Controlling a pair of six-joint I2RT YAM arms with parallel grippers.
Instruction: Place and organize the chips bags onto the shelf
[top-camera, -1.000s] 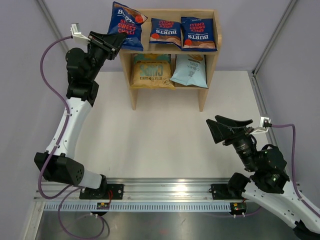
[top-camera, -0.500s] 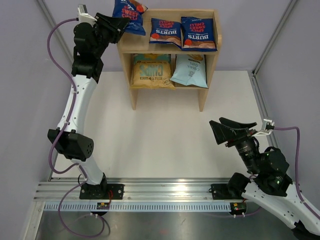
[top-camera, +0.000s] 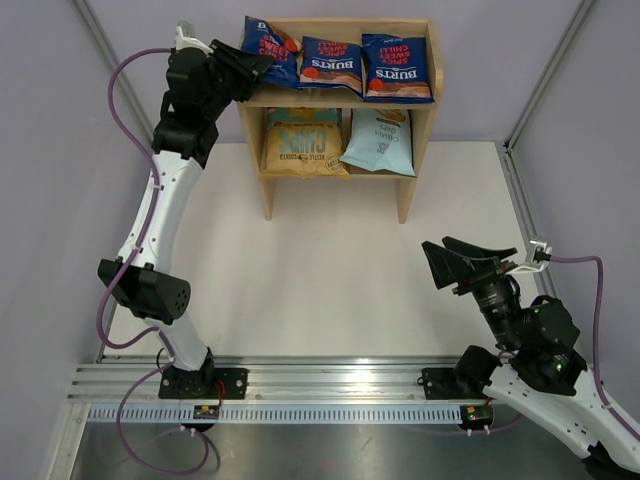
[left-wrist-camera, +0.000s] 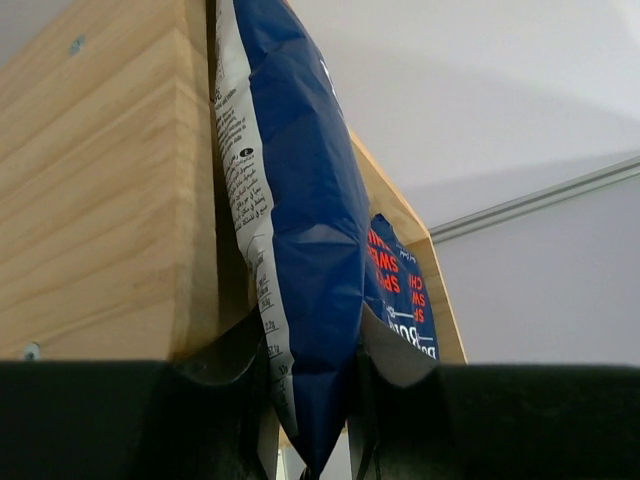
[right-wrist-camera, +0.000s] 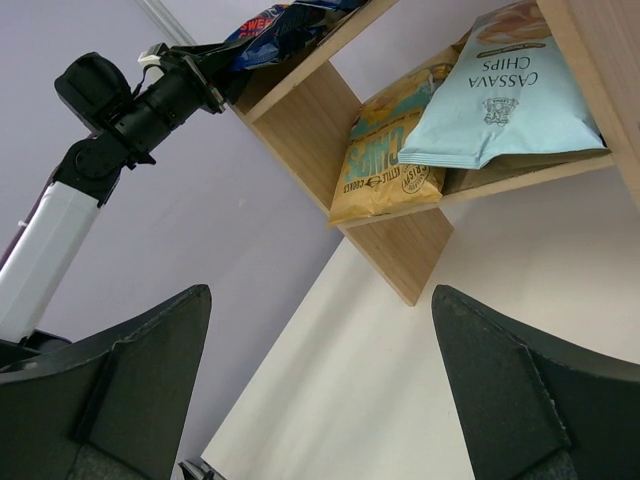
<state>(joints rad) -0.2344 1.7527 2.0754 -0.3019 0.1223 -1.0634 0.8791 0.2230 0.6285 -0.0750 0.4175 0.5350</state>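
The last dark blue Burts bag (top-camera: 268, 36) hangs over the left end of the shelf's (top-camera: 418, 150) top tier, its edge pinched in your left gripper (left-wrist-camera: 310, 400). This looks like the final placement. Next, settle the bag flat beside its neighbours, then release. Your right gripper (top-camera: 470, 262) hangs wide open and empty.

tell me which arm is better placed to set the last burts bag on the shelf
Left. The left gripper is shut on the dark blue bag, right at the top tier of the shelf. The right gripper stands open and empty, far from it.
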